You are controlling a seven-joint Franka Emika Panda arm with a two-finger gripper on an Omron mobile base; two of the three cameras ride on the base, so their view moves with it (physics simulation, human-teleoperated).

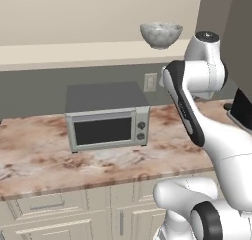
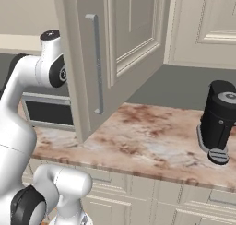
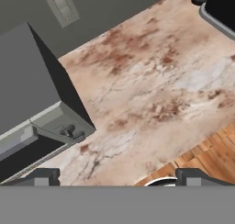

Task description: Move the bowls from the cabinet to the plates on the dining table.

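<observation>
Nearest to us in the hand view, the gripper (image 3: 117,176) points down over the front edge of the marble counter (image 3: 151,94), and its two dark finger tips (image 3: 45,176) stand far apart with nothing between them, so the claw is open and empty. Under it we see a strip of wooden floor (image 3: 206,159) beyond the counter edge.

In the left base view, the white arm (image 1: 197,86) rises at the right, bent at the elbow, above the cream drawers (image 1: 49,204) with short horizontal handles. On the counter, a little further, stands a grey toaster oven (image 1: 106,116) with a dark glass door and two knobs at its right side. In the hand view the same oven lies at the left, and a wall outlet (image 3: 61,6) is on the grey wall behind it.

In the right base view, the cabinet (image 2: 115,49) door hangs open toward us, with its long vertical silver handle (image 2: 97,62) close beside the arm. To the right on the counter a black coffee machine (image 2: 219,122) stands near the wall.

Farthest and highest, one bowl (image 1: 161,34) of mottled grey-white stone look sits upright on the pale cabinet shelf (image 1: 74,54), above the oven and to its right, just beside the top joint of the arm, not touched by the claw.
</observation>
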